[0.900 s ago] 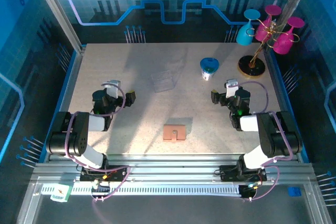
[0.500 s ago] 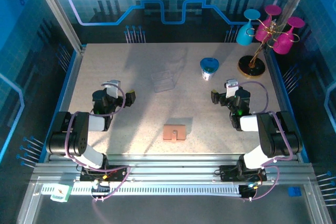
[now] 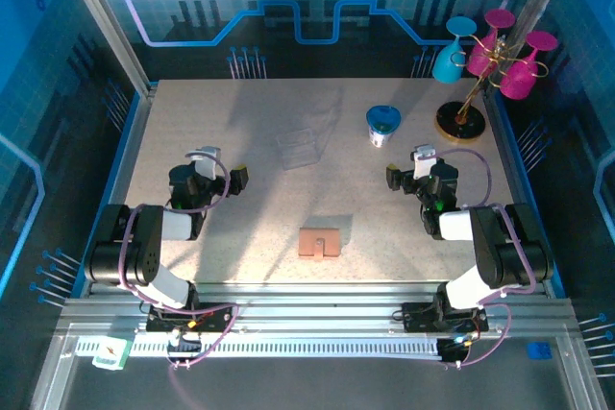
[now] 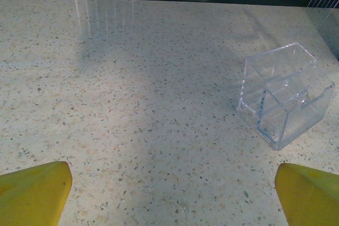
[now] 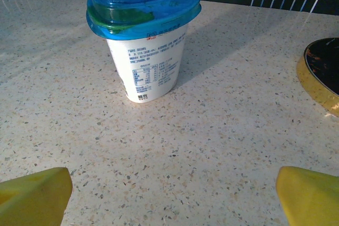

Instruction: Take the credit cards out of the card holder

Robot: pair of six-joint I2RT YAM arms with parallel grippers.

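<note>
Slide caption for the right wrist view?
Open right tool facing a blue-lidded cup on the speckled table, gold-rimmed stand base at right.

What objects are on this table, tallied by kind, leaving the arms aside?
card holder: 1
clear plastic box: 1
lidded cup: 1
glass stand: 1
cyan glass: 1, hanging on the stand
magenta glasses: 2, hanging on the stand
Total: 7

Card holder [image 3: 319,242]: small tan orange-brown rectangle, lying flat on the worktop [image 3: 240,208], outer side up. Small strap at its near edge. Position: centre, toward the near edge.
</note>
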